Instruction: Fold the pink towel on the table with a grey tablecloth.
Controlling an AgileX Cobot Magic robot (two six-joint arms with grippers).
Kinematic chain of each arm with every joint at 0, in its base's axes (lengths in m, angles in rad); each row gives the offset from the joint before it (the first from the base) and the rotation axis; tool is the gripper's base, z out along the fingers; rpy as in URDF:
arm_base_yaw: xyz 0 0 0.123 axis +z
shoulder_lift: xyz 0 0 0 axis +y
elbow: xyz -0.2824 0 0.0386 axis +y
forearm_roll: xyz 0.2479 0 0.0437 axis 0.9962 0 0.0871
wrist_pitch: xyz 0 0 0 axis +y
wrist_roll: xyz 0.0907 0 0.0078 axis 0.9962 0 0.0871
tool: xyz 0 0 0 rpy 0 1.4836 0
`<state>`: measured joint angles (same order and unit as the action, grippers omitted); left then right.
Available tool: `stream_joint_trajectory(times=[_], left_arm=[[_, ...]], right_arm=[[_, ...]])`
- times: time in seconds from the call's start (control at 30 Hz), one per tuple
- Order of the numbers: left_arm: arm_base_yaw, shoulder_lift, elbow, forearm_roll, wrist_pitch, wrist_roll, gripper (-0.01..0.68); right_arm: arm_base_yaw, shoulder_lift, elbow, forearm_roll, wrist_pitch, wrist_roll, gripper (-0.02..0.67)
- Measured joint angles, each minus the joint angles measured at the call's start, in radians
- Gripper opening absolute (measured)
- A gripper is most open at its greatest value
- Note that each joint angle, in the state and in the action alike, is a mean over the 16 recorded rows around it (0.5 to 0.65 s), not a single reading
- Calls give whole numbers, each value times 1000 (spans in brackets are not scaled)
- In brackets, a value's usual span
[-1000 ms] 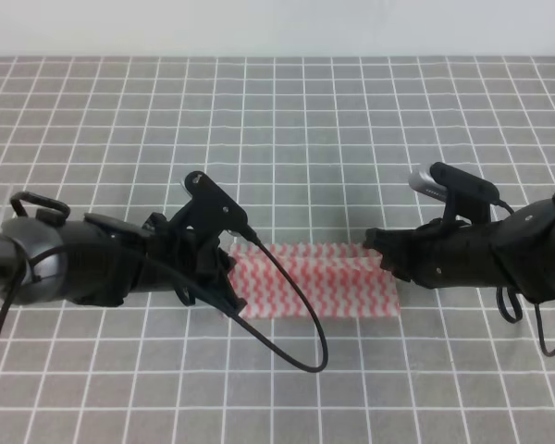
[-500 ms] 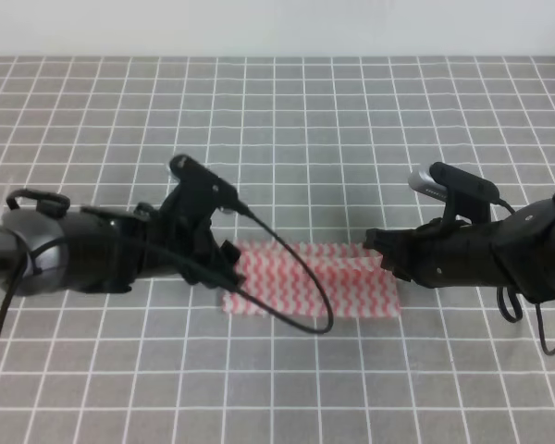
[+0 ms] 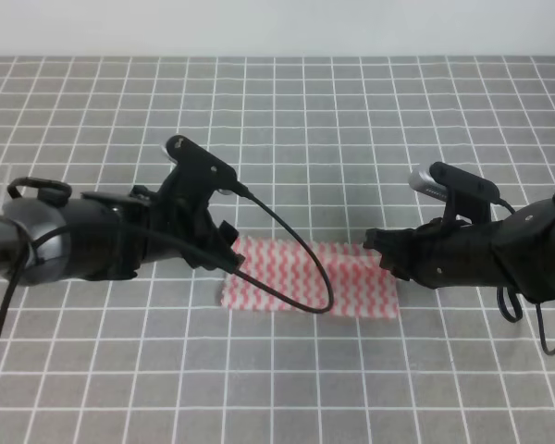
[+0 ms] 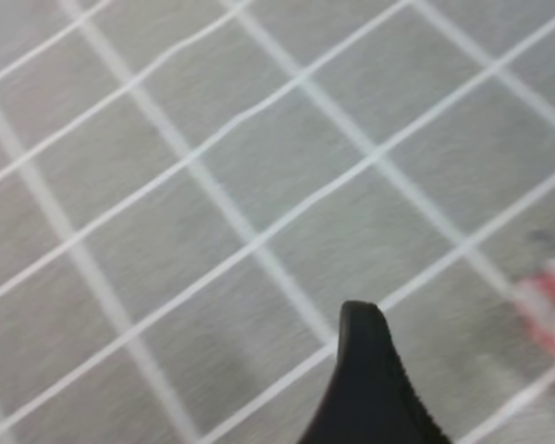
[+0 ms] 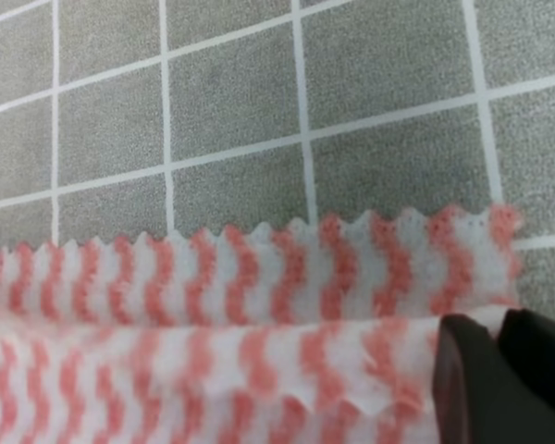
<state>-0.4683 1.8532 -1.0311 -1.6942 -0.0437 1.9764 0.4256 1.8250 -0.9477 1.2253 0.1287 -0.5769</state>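
Observation:
The pink towel [image 3: 342, 285] lies on the table with a grey tablecloth [image 3: 305, 120], its near long edge folded over away from me into a doubled strip. My right gripper [image 3: 374, 244] is shut on the upper layer at the towel's right end; in the right wrist view the towel [image 5: 259, 268] shows both layers, with my right gripper [image 5: 495, 326] pinching the top one. My left gripper [image 3: 228, 257] hovers just off the towel's left end and holds nothing. The left wrist view shows one black fingertip [image 4: 370, 370] over bare grey cloth, with a sliver of the towel [image 4: 548, 310] at the right edge.
A black cable [image 3: 307, 298] from the left arm loops across the towel's left half. The white wall runs along the table's far edge [image 3: 277, 57].
My left gripper has let go of the towel's left end and drawn back up and to the left. The right gripper has stayed put, still holding the towel.

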Motion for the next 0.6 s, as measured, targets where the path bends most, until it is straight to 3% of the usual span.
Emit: stream_joint_trajectory(times=[0.3, 0.6], left_arm=[[0, -42, 0, -54, -41, -15, 420], [0, -98, 9, -74, 88, -57, 337]], right_arm=[[1, 2, -1, 1, -1, 0, 113], [0, -7, -1, 11, -27, 0, 206]])
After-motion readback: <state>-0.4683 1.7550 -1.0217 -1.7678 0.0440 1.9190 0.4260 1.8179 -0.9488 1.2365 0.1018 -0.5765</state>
